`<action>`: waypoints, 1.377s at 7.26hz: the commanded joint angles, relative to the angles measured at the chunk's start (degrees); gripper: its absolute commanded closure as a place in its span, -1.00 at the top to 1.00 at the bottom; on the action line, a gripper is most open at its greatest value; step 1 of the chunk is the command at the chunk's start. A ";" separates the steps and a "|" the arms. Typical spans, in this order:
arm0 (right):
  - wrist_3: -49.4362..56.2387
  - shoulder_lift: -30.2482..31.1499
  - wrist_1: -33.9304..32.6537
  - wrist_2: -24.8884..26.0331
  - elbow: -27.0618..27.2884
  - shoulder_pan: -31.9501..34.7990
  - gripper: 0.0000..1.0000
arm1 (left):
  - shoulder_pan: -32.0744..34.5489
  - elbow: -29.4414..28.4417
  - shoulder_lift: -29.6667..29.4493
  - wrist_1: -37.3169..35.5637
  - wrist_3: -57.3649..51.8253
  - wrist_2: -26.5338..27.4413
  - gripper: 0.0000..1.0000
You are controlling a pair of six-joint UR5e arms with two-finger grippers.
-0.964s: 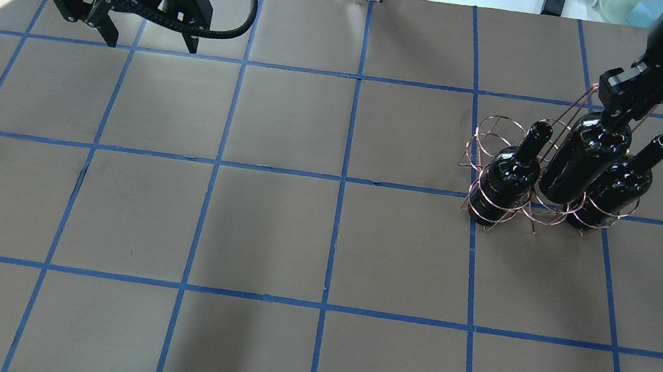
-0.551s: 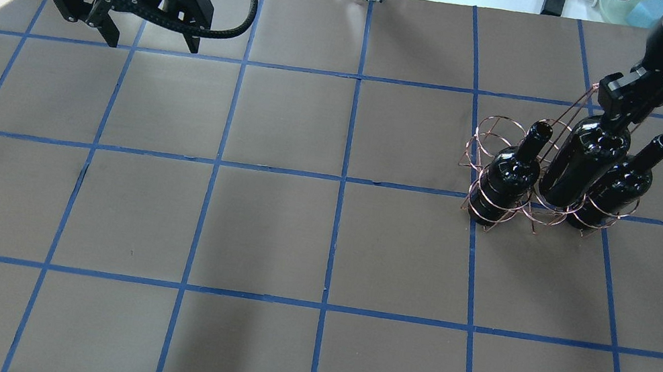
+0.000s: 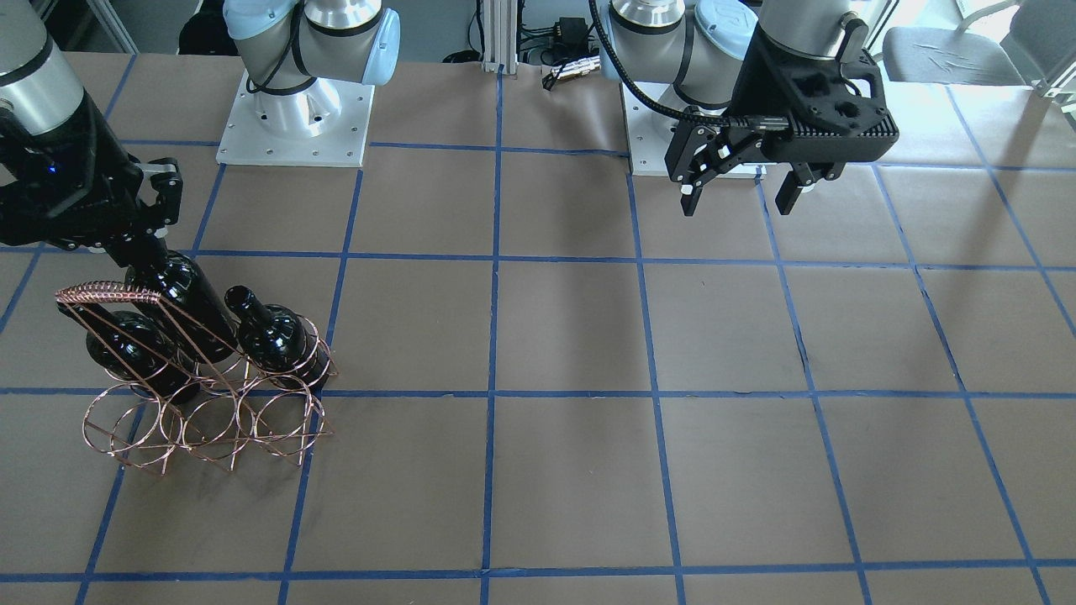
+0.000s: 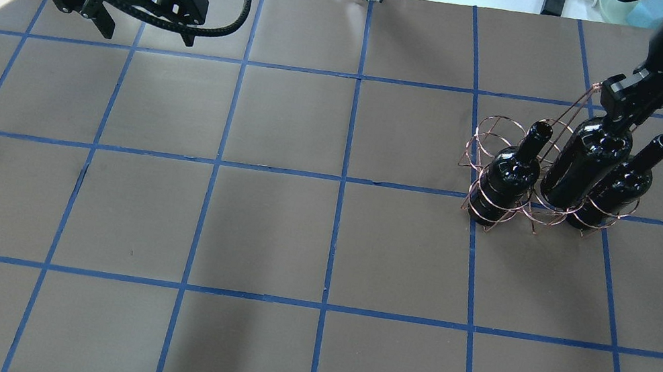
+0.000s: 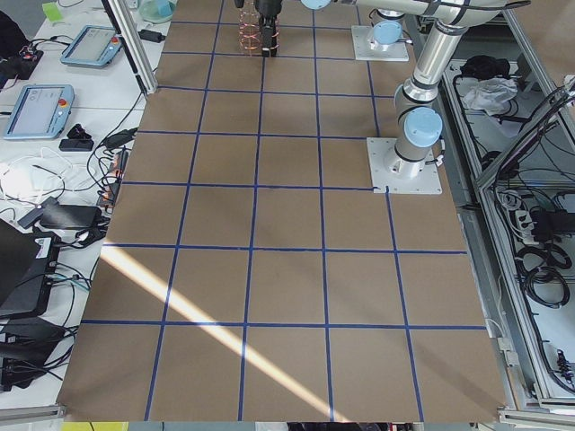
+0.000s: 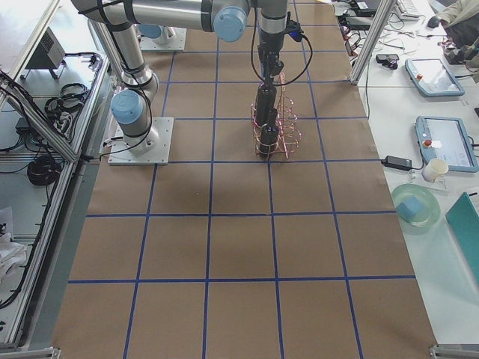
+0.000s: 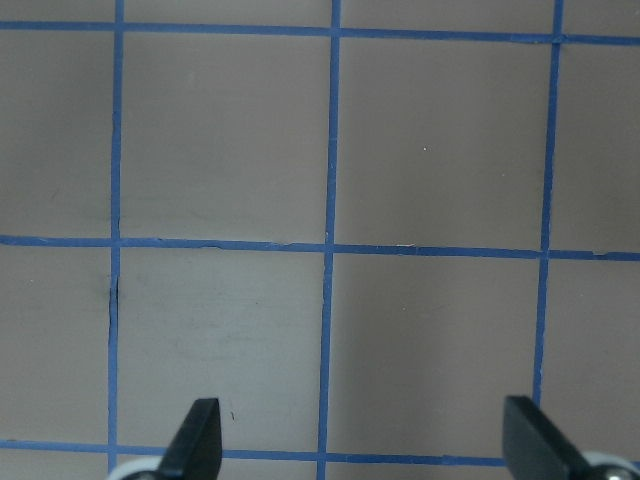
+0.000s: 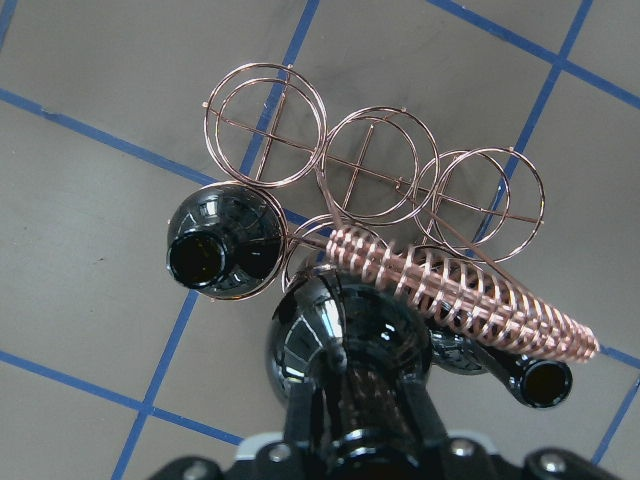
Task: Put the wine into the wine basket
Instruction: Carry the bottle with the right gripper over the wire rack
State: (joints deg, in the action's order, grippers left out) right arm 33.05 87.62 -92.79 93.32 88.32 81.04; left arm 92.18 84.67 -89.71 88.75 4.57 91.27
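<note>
The right gripper [image 4: 619,104] is shut tight on the thin neck of the wine [image 4: 584,162]. In the right wrist view its two fingers [image 8: 300,425] squeeze the neck from both sides. The dark, shiny bottle hangs straight down under the gripper. Its bottom part is inside the middle ring of the wine basket [image 3: 202,416], in the row closer to the robot. Its round shoulder sits higher than the shoulders of the two bottles next to it. I cannot tell if its bottom touches the table [image 4: 269,229].

One other bottle [image 4: 511,173] stands in the ring on one side of the gripper. Another bottle [image 4: 618,182] stands in the ring on the other side. Both have open tops and nothing holds them. They are very close to the held bottle.

The curly wire handle [image 8: 450,290] of the basket runs just beside the gripper, right next to the held bottle's shoulder. Past the handle, on the side away from the gripper, there are three empty rings [image 8: 265,125] in a row.

The left gripper [image 3: 740,200] is well apart from the basket. Its fingers are spread wide and hold nothing. Below it there is only brown paper with blue tape lines [image 7: 330,250].
</note>
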 commanded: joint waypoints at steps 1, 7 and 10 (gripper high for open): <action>-0.18 -0.26 -0.03 -0.15 0.01 -0.09 -0.87 | 0.02 0.05 0.24 -0.06 -0.09 -0.04 1.00; 0.43 -2.18 -7.56 0.02 5.19 -1.05 -0.87 | 0.02 0.75 0.85 -0.06 0.09 0.23 1.00; 0.61 -2.54 -8.64 -2.86 7.03 -1.94 -0.87 | -0.07 0.84 0.94 -0.15 0.09 0.31 1.00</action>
State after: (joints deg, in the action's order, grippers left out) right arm 33.87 85.40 -100.88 92.27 94.39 79.24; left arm 92.15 85.49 -88.80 88.61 4.66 91.57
